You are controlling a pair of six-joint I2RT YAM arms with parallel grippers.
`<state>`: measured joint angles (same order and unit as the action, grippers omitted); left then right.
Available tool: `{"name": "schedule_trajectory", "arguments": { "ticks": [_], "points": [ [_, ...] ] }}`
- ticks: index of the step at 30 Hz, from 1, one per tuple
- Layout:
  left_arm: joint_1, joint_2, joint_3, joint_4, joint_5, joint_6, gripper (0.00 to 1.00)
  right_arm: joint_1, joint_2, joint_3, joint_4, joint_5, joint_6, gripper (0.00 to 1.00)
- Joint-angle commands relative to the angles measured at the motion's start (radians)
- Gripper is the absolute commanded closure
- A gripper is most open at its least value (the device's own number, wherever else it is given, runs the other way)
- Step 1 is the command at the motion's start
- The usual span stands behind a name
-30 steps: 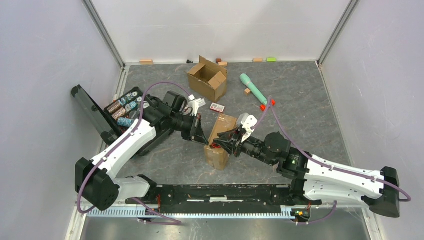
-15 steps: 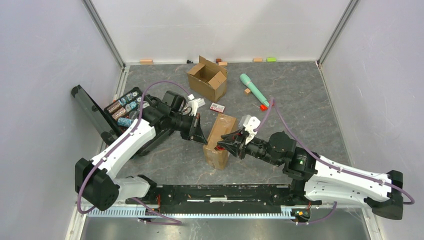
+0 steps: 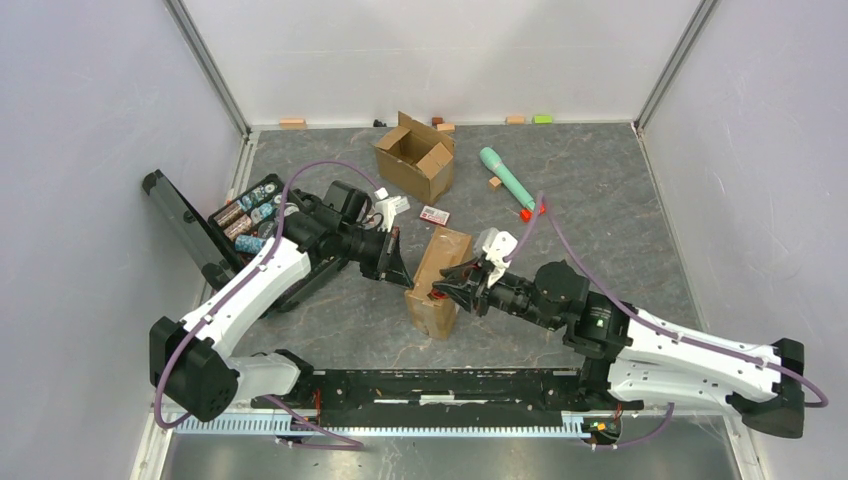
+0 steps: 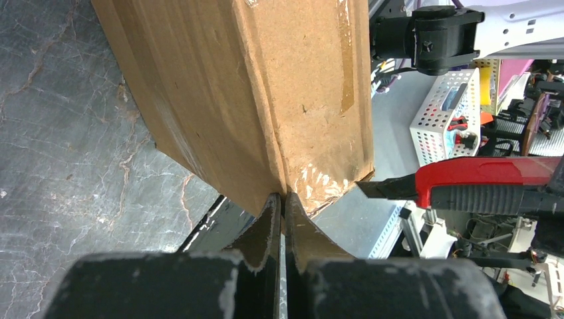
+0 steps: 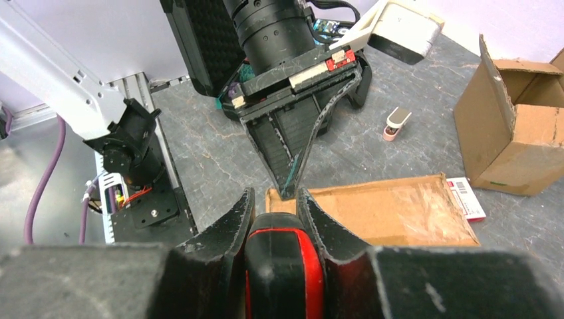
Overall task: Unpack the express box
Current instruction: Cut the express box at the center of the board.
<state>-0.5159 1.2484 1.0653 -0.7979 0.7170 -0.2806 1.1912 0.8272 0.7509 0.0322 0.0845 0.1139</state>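
The express box [image 3: 437, 280] is a taped brown carton lying in the middle of the floor. My left gripper [image 3: 403, 278] is shut on the carton's near left corner edge; in the left wrist view its jaws [image 4: 282, 197] pinch the cardboard [image 4: 266, 86]. My right gripper [image 3: 447, 292] is shut on a red and black utility knife [image 5: 282, 266]. The knife's blade tip [image 4: 372, 191] sits just beside the taped near end of the box. In the right wrist view the box top [image 5: 386, 216] lies just past my right gripper [image 5: 274, 199], and the left gripper [image 5: 287, 189] touches its corner.
An open, empty cardboard box [image 3: 415, 155] stands at the back. A green cylinder [image 3: 507, 172] and a small red piece [image 3: 525, 213] lie at the back right. A small red and white card [image 3: 434, 214] lies behind the express box. An open black case [image 3: 245, 220] holding small items is at the left.
My right arm drew back a little to the right with the knife, then edged toward the box's near end again. My left gripper has kept its hold on the box corner.
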Motion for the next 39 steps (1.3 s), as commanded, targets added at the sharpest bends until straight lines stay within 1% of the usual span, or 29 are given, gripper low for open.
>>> {"name": "schedule_trajectory", "arguments": {
  "ticks": [1,4,9,20,31,35,39],
  "points": [
    [0.008,0.011,0.001,-0.006,-0.078,0.095,0.98,0.002,0.058,0.046,0.180,0.017,-0.020,1.00],
    [0.006,0.010,-0.001,-0.006,-0.074,0.094,0.98,0.003,0.083,0.032,0.257,0.031,-0.020,1.00],
    [0.006,0.010,-0.003,-0.007,-0.070,0.096,0.98,0.002,0.106,0.009,0.318,0.042,-0.007,1.00],
    [0.006,-0.001,-0.015,0.002,-0.062,0.090,0.98,0.003,0.132,-0.041,0.347,0.008,0.022,1.00],
    [0.006,-0.005,-0.019,0.002,-0.065,0.092,0.98,0.002,0.131,-0.069,0.333,-0.010,0.044,1.00],
    [0.009,-0.005,-0.019,0.003,-0.081,0.095,0.98,0.002,0.122,-0.061,0.296,-0.026,0.053,1.00],
    [0.015,0.000,-0.015,0.003,-0.087,0.098,0.98,0.002,0.107,-0.045,0.214,-0.051,0.052,1.00]
  ]
}}
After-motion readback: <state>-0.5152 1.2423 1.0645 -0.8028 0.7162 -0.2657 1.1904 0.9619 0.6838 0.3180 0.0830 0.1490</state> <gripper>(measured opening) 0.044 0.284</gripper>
